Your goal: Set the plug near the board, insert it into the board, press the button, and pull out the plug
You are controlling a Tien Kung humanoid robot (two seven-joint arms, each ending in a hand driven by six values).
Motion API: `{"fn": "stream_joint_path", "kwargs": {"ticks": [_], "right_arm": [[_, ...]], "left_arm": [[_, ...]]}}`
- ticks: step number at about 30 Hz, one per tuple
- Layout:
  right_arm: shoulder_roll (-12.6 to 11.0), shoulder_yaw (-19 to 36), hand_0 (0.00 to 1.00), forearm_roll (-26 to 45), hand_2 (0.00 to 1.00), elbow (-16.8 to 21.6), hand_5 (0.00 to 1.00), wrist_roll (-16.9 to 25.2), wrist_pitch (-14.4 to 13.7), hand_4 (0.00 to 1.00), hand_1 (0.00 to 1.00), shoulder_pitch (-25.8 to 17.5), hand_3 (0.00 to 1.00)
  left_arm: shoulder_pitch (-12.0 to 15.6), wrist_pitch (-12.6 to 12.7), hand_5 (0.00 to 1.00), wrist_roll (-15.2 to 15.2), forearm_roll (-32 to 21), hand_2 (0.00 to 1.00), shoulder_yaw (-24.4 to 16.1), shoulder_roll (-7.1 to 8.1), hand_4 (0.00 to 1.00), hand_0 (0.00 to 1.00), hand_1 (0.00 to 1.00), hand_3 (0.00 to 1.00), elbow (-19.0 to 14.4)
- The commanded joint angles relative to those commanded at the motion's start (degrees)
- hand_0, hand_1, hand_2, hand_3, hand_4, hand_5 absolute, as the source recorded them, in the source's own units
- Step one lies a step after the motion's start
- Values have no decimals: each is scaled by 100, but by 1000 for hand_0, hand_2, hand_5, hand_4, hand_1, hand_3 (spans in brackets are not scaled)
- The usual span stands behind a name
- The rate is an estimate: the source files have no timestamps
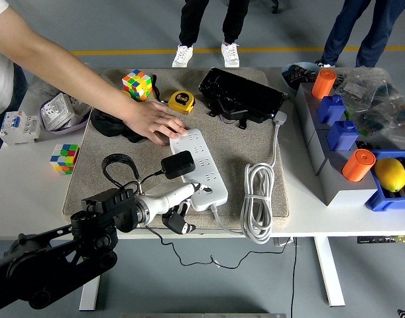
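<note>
The white power board [197, 144] lies diagonally on the beige mat [238, 142]. A black plug adapter [178, 163] sits in a socket near the board's middle, and its thin black cable loops off to the left. My left hand [187, 200] comes in from the lower left. One pale finger [194, 190] is stretched onto the board's near end, by the switch, while the dark fingers are curled under at the mat's front edge and hold nothing. A person's hand [152, 121] rests flat on the board's far end.
The board's thick white cord [257, 199] is coiled on the mat to the right. A yellow tape measure [181, 101], a black case [242, 95] and two puzzle cubes [137, 84] [64, 158] lie around. Grey and blue bins [341, 175] line the right side.
</note>
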Motion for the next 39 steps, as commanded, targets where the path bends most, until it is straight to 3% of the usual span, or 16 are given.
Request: {"fn": "stream_joint_path", "kwargs": {"ticks": [12,24,25,30,31,36,37,39], "right_arm": [[11,47,599,-34,544,38,241,-3,2,752,603,3,546],[26,79,600,-36,545,34,241,-2,2,752,602,-6,546],[28,79,600,-36,544,33,240,-3,2,751,602,-7,546],[39,56,600,-28,544,22,240,-8,4,751,602,-4,546],[41,55,600,-29,545,22,239,-8,4,753,602,-4,546],[37,49,600,-33,545,25,239,-9,4,753,602,4,546],[37,49,601,-34,545,26,240,-9,5,752,602,7,546],[41,58,601,-35,545,27,240,-9,4,752,602,10,546]], "left_arm": [[-31,-96,2,77,-15,168,63,16,794,43,99,889,56],[6,102,2,-285,-234,169,-167,58,790,44,99,885,-125],[19,148,2,-346,-326,176,-192,65,557,47,100,852,-125],[154,673,2,-966,-822,176,-301,75,557,47,100,852,26],[172,757,195,-1065,-878,289,-307,74,764,134,143,715,52],[273,1500,195,-1903,-1661,289,-264,37,764,134,143,715,370],[293,1643,400,-2078,-1855,522,-250,18,847,292,466,643,438],[358,1928,400,-2437,-2241,522,-238,-36,847,292,466,643,593]]}}
